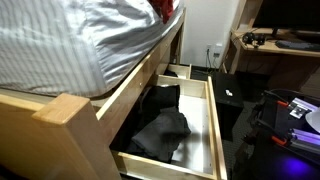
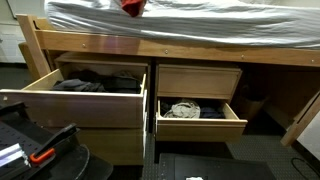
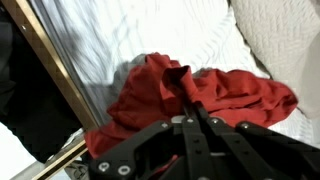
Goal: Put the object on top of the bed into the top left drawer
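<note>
Reaching in from the bottom edge of the wrist view, the claw [image 3: 184, 80] is pressing its two dark fingers close together on a raised fold of the red cloth [image 3: 215, 95], with almost no gap showing between them. The cloth is lying crumpled on the bed's white sheet [image 3: 170, 30], spreading from the centre toward the right of the frame. It is lying just beside the wooden bed frame [image 3: 55, 70], which is running diagonally down the left side. A white textured fabric [image 3: 280, 30] is filling the upper right corner.

In both exterior views the cloth is showing only as a small red patch at the very top edge of the frame, [image 1: 165, 8] and [image 2: 132, 6], sitting on the striped bedding [image 1: 70, 40]. The claw itself is not showing in either of these views.

In an exterior view the top left drawer [image 2: 70, 105] is standing pulled out at the left of the frame, below the bed, with dark clothes [image 2: 95, 82] lying inside it. To its right a second drawer [image 2: 200, 125] is also standing open, holding a light bundle of cloth [image 2: 183, 108]. In an exterior view an open drawer [image 1: 212, 120] under the bed is holding dark clothing [image 1: 165, 125]; the red cloth is sitting well apart from it, up on the bed.
</note>
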Controlling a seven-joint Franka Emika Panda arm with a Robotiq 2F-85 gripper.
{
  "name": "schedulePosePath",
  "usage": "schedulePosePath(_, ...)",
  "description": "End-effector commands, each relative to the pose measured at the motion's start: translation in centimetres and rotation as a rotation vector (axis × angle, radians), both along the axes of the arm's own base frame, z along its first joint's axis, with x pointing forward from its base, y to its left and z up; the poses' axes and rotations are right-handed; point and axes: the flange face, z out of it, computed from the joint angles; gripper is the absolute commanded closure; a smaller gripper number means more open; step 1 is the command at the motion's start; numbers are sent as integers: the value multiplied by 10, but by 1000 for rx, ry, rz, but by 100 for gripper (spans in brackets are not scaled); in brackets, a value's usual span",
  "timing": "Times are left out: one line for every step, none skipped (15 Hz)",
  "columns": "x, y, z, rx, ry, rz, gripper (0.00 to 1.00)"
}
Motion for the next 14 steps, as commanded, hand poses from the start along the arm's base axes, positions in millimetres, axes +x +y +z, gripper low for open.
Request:
schedulePosePath(-48, 27, 78, -45, 53, 98, 99)
schedulePosePath(-59, 34, 90, -57, 78, 122, 99)
schedulePosePath(-68, 40, 100, -64, 106, 146, 99)
schedulePosePath(-77, 45, 106, -69, 125, 165, 99)
schedulePosePath(-83, 48, 110, -73, 145, 180, 99)
schedulePosePath(-88, 48, 111, -70, 156, 190, 99)
schedulePosePath(-90, 48, 111, -67, 168, 200, 99)
schedulePosePath(-91, 46, 108, -69, 183, 200, 99)
schedulePosePath(-90, 45, 103, -66, 202, 203, 99)
schedulePosePath(-89, 43, 99, -61, 218, 206, 99)
schedulePosePath(-87, 41, 95, -53, 235, 208, 99)
schedulePosePath(-86, 39, 90, -39, 257, 216, 99)
schedulePosePath(-82, 38, 81, -9, 290, 233, 99)
schedulePosePath(-80, 38, 68, 26, 338, 250, 99)
